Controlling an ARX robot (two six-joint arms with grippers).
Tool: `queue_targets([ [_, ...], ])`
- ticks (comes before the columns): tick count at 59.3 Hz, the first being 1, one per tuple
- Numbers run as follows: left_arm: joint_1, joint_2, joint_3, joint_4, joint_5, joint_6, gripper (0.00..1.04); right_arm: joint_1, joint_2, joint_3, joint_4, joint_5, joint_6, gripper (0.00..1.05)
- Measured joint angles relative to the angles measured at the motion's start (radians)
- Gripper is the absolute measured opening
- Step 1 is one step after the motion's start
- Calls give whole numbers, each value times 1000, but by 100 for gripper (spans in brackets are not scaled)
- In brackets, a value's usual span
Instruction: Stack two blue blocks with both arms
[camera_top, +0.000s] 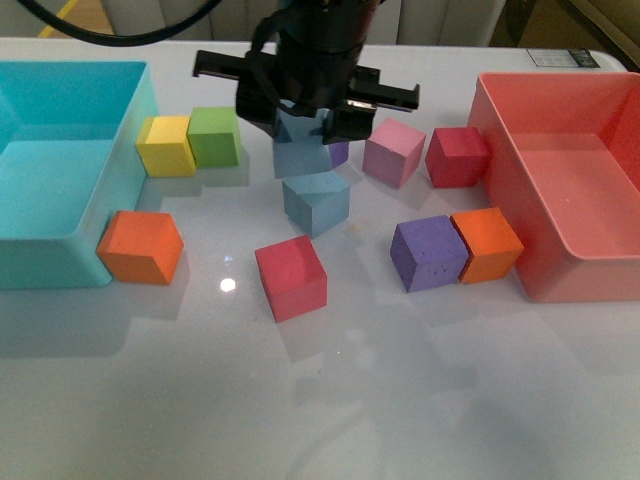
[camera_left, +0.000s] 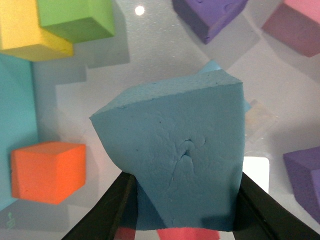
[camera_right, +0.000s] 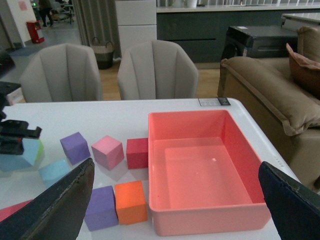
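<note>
My left gripper (camera_top: 305, 120) is shut on a blue block (camera_top: 300, 150) and holds it, slightly tilted, just above the second blue block (camera_top: 316, 203), which lies on the white table. In the left wrist view the held block (camera_left: 175, 155) fills the middle between the black fingers (camera_left: 107, 210), and a corner of the lower block (camera_left: 212, 67) peeks out behind it. My right gripper (camera_right: 175, 210) is open wide and empty, held back on the near side of the table. From there I see the lower blue block (camera_right: 54, 171) and the held one (camera_right: 20, 155).
A turquoise bin (camera_top: 135, 120) stands at the left and a pink-red bin (camera_top: 500, 190) at the right. Around the blue blocks lie yellow (camera_top: 166, 145), green (camera_top: 213, 135), orange (camera_top: 140, 246), red (camera_top: 291, 277), purple (camera_top: 428, 253), orange (camera_top: 486, 244), pink (camera_top: 393, 151) and dark red (camera_top: 457, 156) cubes.
</note>
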Motion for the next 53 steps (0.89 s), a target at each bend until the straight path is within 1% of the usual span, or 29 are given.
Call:
queue_targets([
  [11,-24,124,191,-85,7,41,40,0,0,0,0,0,0,96],
  [19,-23,186,270,-145,-8,74,40,0,0,0,0,0,0,96],
  [29,-13,215,291,-187,-11,80,40,0,0,0,0,0,0,96],
  [53,-6,256,333,-196,-7,91,40,0,0,0,0,0,0,96],
])
